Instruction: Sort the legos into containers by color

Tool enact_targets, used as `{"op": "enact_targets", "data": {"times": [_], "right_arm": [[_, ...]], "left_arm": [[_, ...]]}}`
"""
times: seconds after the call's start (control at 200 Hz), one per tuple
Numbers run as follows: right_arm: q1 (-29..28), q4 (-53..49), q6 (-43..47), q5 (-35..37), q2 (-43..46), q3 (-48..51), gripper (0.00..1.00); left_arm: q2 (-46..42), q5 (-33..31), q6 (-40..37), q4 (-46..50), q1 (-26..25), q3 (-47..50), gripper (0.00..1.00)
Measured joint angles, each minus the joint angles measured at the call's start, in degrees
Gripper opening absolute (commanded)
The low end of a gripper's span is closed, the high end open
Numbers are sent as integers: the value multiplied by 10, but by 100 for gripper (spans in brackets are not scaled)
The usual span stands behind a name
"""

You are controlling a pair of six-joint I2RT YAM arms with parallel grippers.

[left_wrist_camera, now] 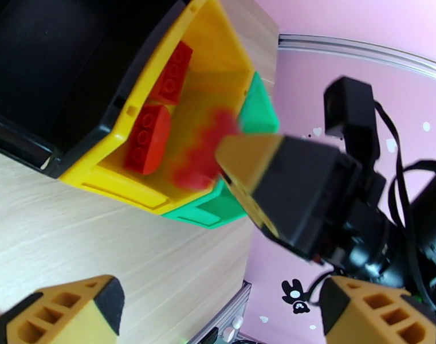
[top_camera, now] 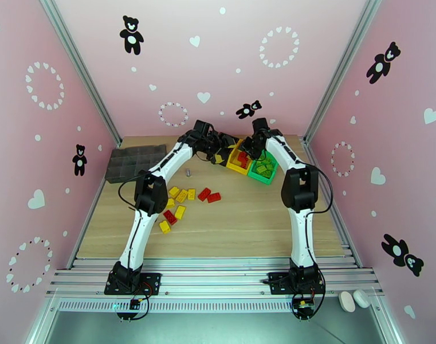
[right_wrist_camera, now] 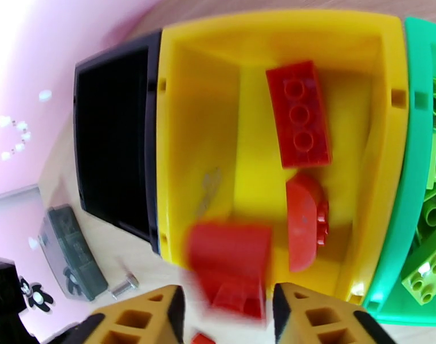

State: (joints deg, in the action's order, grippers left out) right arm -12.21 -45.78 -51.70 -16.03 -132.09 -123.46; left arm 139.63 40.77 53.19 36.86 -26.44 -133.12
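Where the arms work: pale wood-grain table (top_camera: 246, 225), with a ribbed metal rail (top_camera: 218, 276) along its near edge.
Room: pink walls (top_camera: 218, 53) on three sides, printed with black bears and white hearts.
Far left corner: dark grey organizer tray (top_camera: 134, 161), flat on the wood.
Containers: black bin (right_wrist_camera: 114, 144), yellow bin (right_wrist_camera: 200, 110) and green bin (right_wrist_camera: 415, 110), joined in a row at the far middle of the table, between the two wrists.
Long red brick (right_wrist_camera: 299, 116): flat in the yellow bin, hollow underside facing up, three tubes in a line. Long axis runs along the bin's length, slightly skewed.
Rounded red piece (right_wrist_camera: 303, 225): just beside it, tipped on its side, studs pointing toward the green bin.
Blurred red brick (right_wrist_camera: 229, 265): at the yellow bin's near end, in the gap of the right gripper (right_wrist_camera: 228, 308). Orientation unreadable.
Right jaws: part-way apart. Fingers sharp, brick smeared and loose between them.
Left gripper (left_wrist_camera: 218, 296): jaws wide apart, nothing between them, over bare wood beside the bins.
Green bricks (right_wrist_camera: 429, 265): piled in the green bin, studs at mixed angles.
Top view adds: loose red and yellow bricks (top_camera: 183, 204) scattered near the left arm's elbow, well apart from the bins.
Right wrist view adds: stud detail, and a small metal bolt (right_wrist_camera: 123, 285) on the wood near the black bin.
Left wrist view adds: the right gripper side-on above the yellow bin, a red smear against its finger.
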Motion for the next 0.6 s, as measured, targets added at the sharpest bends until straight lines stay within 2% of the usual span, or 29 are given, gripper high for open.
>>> {"op": "enact_targets", "data": {"times": [0.22, 0.38, 0.601], "right_arm": [[-3, -17, 11, 4, -1, -6, 70], [-14, -27, 29, 20, 16, 12, 74], [-75, -42, 58, 48, 76, 68, 78]], "left_arm": [[-49, -44, -33, 32, 5, 96, 95], [-133, -97, -67, 50, 18, 195, 95], [-266, -170, -97, 58, 40, 338, 94]]}}
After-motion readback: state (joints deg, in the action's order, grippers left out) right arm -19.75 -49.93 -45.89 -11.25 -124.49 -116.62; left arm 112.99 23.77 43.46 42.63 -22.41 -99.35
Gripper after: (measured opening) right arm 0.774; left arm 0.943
